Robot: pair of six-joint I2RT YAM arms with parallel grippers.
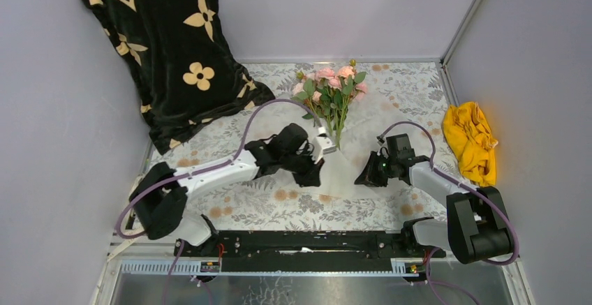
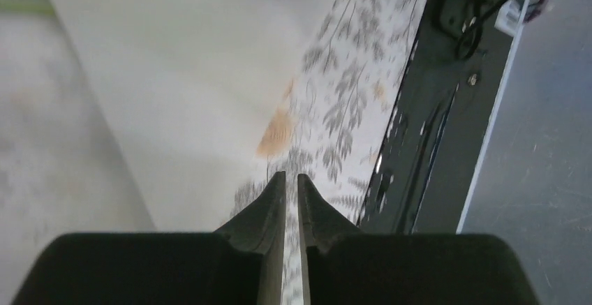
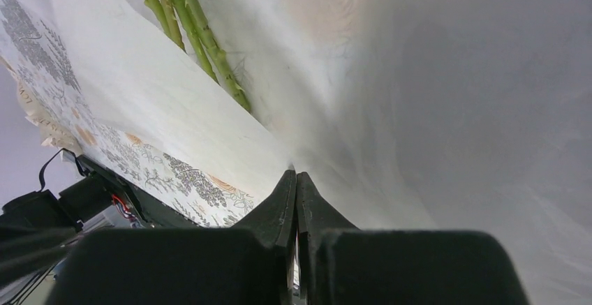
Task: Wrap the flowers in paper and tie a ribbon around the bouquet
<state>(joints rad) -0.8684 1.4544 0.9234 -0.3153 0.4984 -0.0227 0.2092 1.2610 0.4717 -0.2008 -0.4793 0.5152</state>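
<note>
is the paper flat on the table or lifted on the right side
Lifted. The right pincer is shut on the paper by its edge, holding it up beside the flower stems, tablecloth visible beneath.

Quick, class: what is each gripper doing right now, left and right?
Left gripper: nearly closed, holding nothing, moving above the paper.
Right gripper: closed, pinching the paper at its edge.
</note>
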